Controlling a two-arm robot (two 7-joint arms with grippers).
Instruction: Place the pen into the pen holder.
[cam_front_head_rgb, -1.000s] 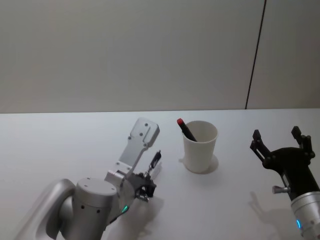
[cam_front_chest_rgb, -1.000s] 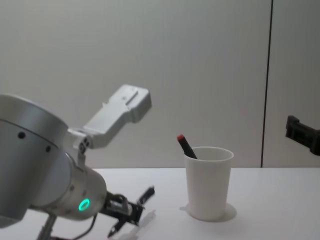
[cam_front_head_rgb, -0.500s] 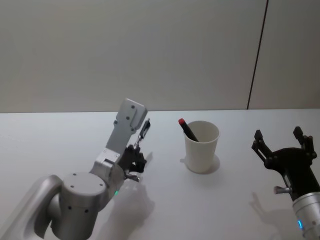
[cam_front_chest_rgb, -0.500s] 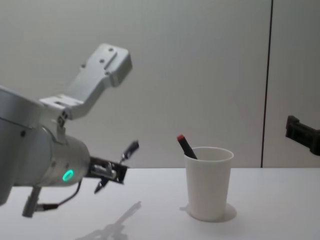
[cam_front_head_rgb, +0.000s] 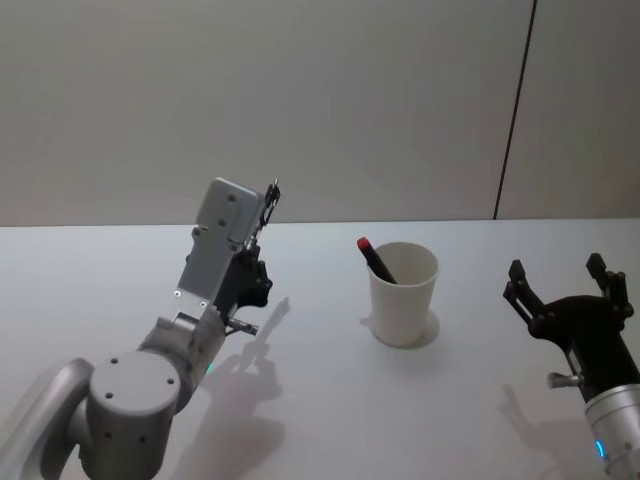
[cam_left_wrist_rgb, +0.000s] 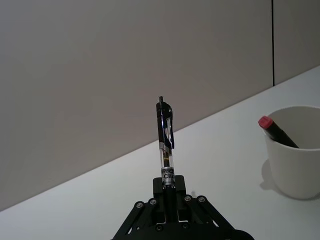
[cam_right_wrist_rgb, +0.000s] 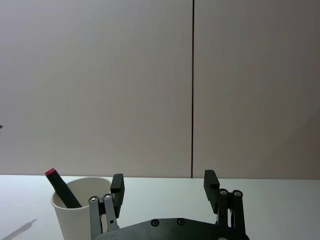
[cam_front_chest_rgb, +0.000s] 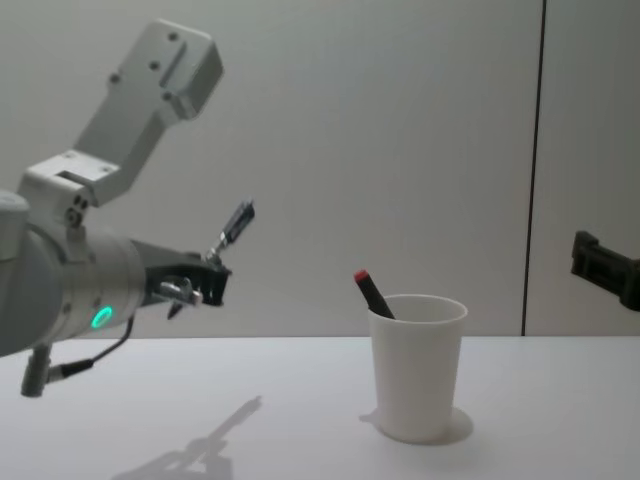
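Your left hand (cam_left_wrist_rgb: 168, 187) is gripping the pen (cam_left_wrist_rgb: 165, 145), closed on the clear barrel near its writing end, so most of the pen, with the dark clip and the push button, is sticking out free beyond the fingers. The hand is holding it in the air above the tabletop (cam_front_head_rgb: 100, 270), on the left of the pen holder (cam_front_head_rgb: 402, 295) and well apart from it. I am judging this click pen as light and stiff. Its plastic barrel looks smooth, and because you are holding it so near to one end, it can swivel or slide between the pads if the free end is touching something. For this reason I am advising you to bring it over the opening without brushing the rim. The pen holder is only a white paper cup, probably very light and easy to push over. A red-tipped marker (cam_front_head_rgb: 372, 258) is already leaning inside against its left rim, so the free space is lying more to the right side of the opening. Your right hand (cam_front_head_rgb: 553, 268) is waiting open, above the tabletop on the right of the cup.
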